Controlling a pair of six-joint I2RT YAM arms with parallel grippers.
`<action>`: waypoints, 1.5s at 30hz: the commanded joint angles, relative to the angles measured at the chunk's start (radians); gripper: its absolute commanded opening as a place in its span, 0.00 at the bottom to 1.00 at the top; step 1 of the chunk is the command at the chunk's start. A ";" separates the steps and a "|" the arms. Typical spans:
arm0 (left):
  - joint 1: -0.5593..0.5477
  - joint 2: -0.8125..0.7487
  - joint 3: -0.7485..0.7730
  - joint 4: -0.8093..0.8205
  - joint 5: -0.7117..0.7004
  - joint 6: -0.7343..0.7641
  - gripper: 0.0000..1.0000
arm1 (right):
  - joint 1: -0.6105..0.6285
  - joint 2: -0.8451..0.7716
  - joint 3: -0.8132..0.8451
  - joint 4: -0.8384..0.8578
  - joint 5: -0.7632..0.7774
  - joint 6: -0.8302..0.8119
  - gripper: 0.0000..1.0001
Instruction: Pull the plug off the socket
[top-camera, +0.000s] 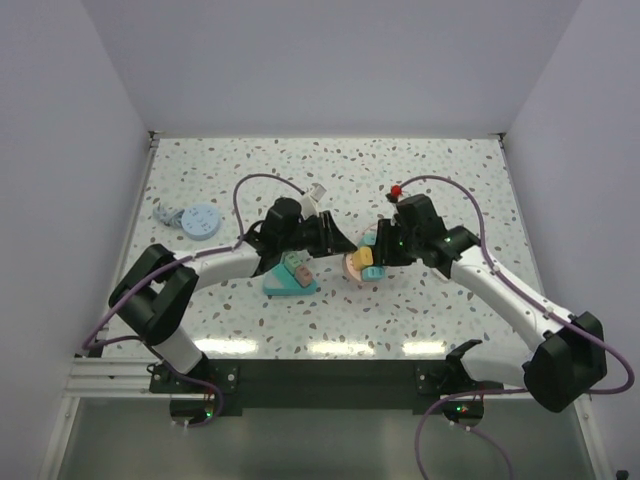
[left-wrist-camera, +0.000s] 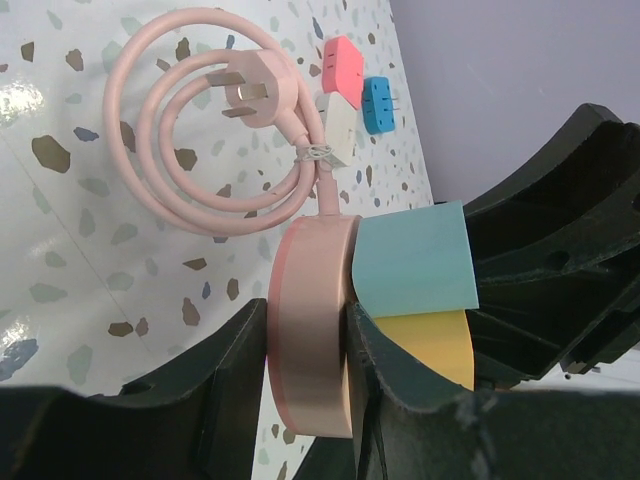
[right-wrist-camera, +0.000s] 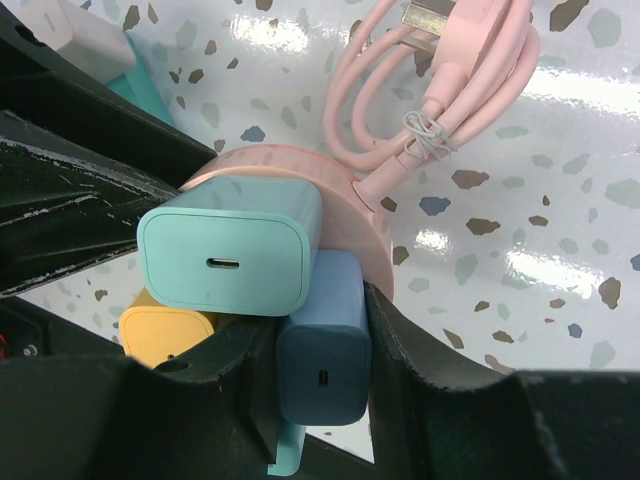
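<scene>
Nearest us in the left wrist view, the left arm's (top-camera: 220, 262) jaws are closed tight across the rim of the round pink socket (left-wrist-camera: 310, 330). It sits edge-on at lower centre of that frame, over the middle of the bench (top-camera: 450, 180). Four plugs stick out from its face toward the right of the frame, straight at the right arm (top-camera: 490, 285).

In the right wrist view the blue plug (right-wrist-camera: 322, 345) sits low at centre between the right jaws. These are part-way closed and appear to press on its two sides. A teal plug (right-wrist-camera: 225, 255) lies just above it and the yellow plug (right-wrist-camera: 165, 330) to its left, both outside that grip as far as we can tell.

The blue plug's long axis runs square to the socket's face. We judge the pull should follow that line, away from the left jaws, with the right arm pulling and the left bracing. Its prongs are hidden.

Beyond the socket, its coiled cord (right-wrist-camera: 470, 95) hangs above the bench at upper right.
</scene>
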 joint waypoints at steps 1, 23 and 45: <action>0.040 0.034 0.007 -0.100 -0.091 0.087 0.00 | 0.003 -0.085 0.084 0.020 0.004 -0.038 0.00; 0.142 0.005 0.085 -0.182 -0.102 0.136 0.00 | -0.019 -0.115 0.245 -0.095 0.004 -0.125 0.00; 0.172 0.078 0.099 -0.165 -0.088 0.131 0.00 | -0.020 -0.078 0.357 -0.115 0.109 -0.128 0.00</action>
